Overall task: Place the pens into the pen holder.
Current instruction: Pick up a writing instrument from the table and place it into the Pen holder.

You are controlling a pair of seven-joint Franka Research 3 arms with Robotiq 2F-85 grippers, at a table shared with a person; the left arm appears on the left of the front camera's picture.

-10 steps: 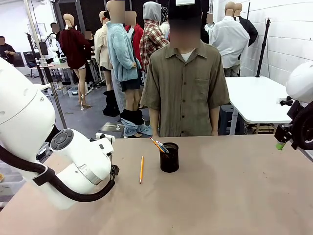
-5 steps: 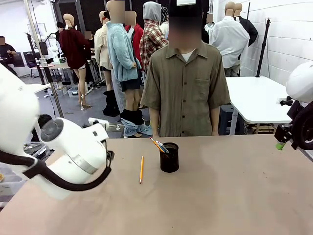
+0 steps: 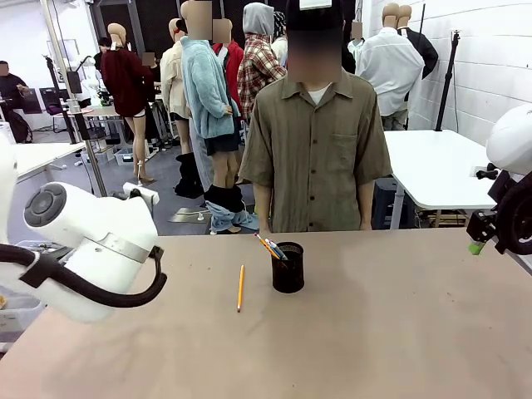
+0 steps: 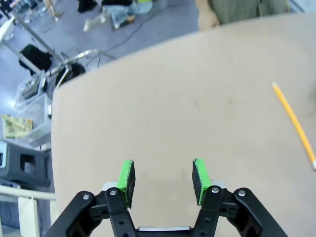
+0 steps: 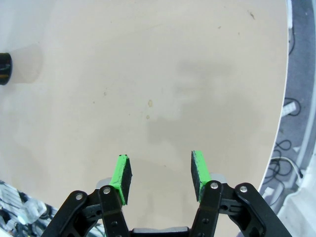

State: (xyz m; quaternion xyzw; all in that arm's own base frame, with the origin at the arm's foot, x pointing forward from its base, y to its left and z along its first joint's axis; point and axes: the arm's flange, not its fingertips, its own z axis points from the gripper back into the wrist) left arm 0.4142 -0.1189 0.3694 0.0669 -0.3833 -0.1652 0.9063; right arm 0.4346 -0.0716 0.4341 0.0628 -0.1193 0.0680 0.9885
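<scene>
Yellow-orange and thin, the last pencil (image 3: 240, 288) lies flat on the table (image 3: 399, 332), just left of the pen holder (image 3: 288, 268) and apart from it, with its length running from the near side toward the far edge. The holder stands upright near the middle of the far edge, in front of the person (image 3: 314, 150). Two pens (image 3: 268, 245) already lean out over its left rim, so we judge one pen is left to place.

Our left gripper (image 4: 163, 177) hangs over bare table near the left edge, its jaws spread wide with nothing between the green pads. The pencil sits off to the right of its wrist view, well apart. Our right gripper (image 5: 160, 170) also gapes empty over the right part of the table, with the holder far off. We judge it is parked there because the pencil lies on the left arm's side.

Compared with a second ago, the left arm (image 3: 83, 249) has swung back toward the left edge and lifted, leaving the pencil unobstructed. The pencil, the holder and the right arm have not moved.
</scene>
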